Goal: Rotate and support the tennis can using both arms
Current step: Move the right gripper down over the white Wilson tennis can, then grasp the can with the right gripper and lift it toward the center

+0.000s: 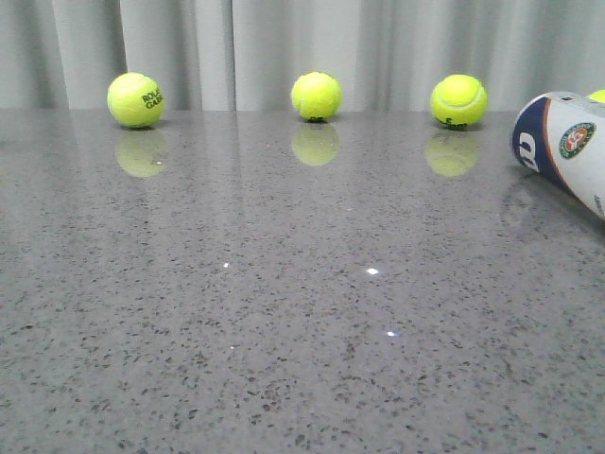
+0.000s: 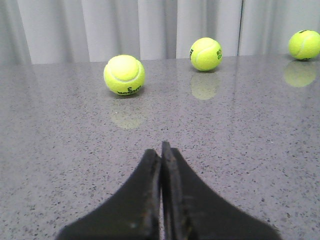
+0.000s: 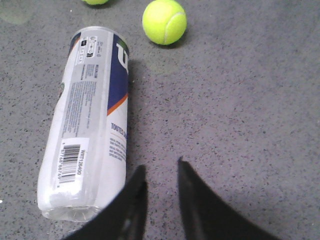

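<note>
Not touching the can yet

Tennis can [image 3: 90, 125] lies flat at the surface's right edge; right pincer [image 3: 161, 192] slightly open beside it, left pincer [image 2: 161, 165] closed, probably far off. Reach next.

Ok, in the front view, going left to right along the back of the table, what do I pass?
Left tennis ball → middle tennis ball → right tennis ball → tennis can, lying on its side at the right edge with its navy end facing left. A sliver of another ball shows behind the can.
</note>
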Controlling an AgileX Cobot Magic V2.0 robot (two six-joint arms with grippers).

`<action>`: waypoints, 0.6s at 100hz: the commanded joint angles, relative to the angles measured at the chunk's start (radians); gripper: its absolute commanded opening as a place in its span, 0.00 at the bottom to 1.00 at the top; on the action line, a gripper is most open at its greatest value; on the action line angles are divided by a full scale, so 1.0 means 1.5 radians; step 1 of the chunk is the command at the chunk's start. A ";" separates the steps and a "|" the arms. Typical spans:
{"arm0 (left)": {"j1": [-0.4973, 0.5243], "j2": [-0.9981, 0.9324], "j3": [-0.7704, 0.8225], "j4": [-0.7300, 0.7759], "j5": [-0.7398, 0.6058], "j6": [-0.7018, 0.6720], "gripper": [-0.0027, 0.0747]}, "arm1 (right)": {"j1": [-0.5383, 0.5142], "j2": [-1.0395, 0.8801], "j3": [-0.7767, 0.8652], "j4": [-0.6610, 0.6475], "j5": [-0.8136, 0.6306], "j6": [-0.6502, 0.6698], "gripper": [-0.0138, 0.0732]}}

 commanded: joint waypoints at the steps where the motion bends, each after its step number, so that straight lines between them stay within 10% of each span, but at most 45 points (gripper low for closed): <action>1: 0.001 -0.024 0.029 -0.006 -0.053 0.000 0.01 | -0.001 0.057 -0.059 0.009 -0.014 -0.001 0.76; 7: 0.001 -0.024 0.029 -0.006 -0.053 0.000 0.01 | -0.001 0.096 -0.089 0.010 0.006 -0.001 0.93; 60: 0.001 -0.024 0.029 -0.006 -0.053 0.000 0.01 | -0.001 0.450 -0.361 0.170 0.208 -0.003 0.86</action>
